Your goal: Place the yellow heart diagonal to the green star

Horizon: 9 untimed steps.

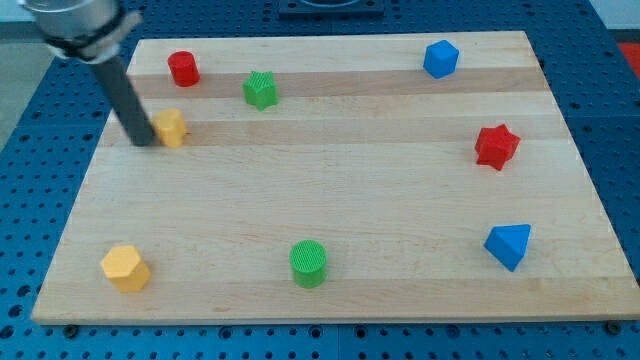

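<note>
The yellow heart [173,128] lies on the wooden board near the view's upper left. The green star [260,90] sits up and to the right of it, about a block's width apart diagonally. My tip [143,142] rests on the board just left of the yellow heart, touching or nearly touching its left side. The dark rod slants up to the view's top left corner.
A red cylinder [183,68] stands above the heart. A blue cube is at top right, a red star [496,146] at right, a blue triangle [509,245] at lower right, a green cylinder [308,263] at bottom centre, a yellow hexagon [125,268] at lower left.
</note>
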Each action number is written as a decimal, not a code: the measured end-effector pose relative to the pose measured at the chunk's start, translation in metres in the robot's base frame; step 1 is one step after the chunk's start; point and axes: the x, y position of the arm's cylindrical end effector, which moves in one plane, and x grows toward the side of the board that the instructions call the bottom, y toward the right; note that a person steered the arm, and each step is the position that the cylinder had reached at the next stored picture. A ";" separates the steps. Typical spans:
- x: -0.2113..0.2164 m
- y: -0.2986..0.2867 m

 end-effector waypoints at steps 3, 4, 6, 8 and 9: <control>-0.058 -0.006; -0.021 0.043; -0.027 0.109; -0.070 0.117; -0.067 0.119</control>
